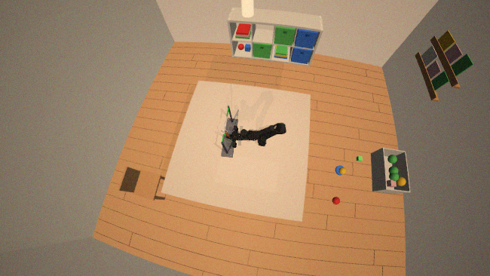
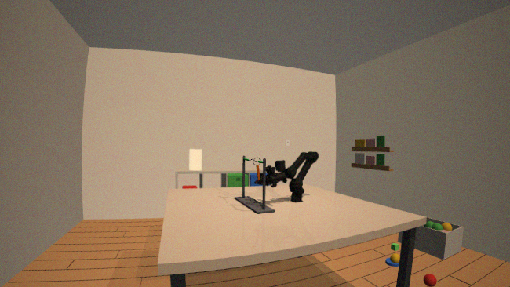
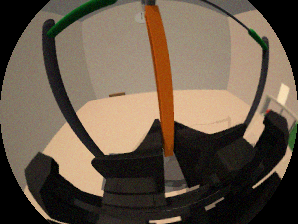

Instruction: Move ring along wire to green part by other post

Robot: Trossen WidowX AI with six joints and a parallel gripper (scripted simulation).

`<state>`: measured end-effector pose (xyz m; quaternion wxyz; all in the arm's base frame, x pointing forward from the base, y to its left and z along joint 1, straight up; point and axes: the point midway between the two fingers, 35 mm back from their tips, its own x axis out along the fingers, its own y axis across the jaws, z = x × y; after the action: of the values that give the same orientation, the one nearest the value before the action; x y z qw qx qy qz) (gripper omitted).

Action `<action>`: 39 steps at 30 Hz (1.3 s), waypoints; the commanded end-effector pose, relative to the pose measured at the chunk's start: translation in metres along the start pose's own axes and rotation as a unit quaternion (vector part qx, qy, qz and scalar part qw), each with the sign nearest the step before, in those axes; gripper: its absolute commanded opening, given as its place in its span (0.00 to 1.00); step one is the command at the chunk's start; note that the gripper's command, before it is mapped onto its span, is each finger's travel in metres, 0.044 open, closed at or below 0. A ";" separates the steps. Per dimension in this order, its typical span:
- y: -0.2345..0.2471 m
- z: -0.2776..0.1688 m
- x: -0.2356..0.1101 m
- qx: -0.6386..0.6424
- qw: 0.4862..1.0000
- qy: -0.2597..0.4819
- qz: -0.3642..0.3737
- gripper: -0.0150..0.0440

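A home playroom: plank floor (image 1: 234, 241), a cubby shelf (image 1: 275, 16) of coloured bins, wall shelves (image 2: 370, 149) with blocks, a toy bin (image 1: 377, 170) of balls, and loose balls (image 1: 335, 200).

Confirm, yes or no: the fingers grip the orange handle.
Yes, the orange handle rises from between the closed fingers in the wrist view.
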<state>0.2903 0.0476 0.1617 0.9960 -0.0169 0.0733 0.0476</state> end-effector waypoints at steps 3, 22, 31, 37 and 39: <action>0.008 0.000 0.000 0.012 1.000 -0.001 -0.006 0.00; 0.028 0.001 0.001 0.018 1.000 -0.001 -0.008 0.00; 0.037 0.001 0.001 0.018 1.000 -0.001 -0.008 0.00; 0.043 0.001 0.001 0.019 1.000 -0.001 -0.008 0.00; 0.045 0.001 0.001 0.019 1.000 -0.001 -0.008 0.00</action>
<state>0.2870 0.0907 0.1612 0.9964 -0.0008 0.0735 0.0411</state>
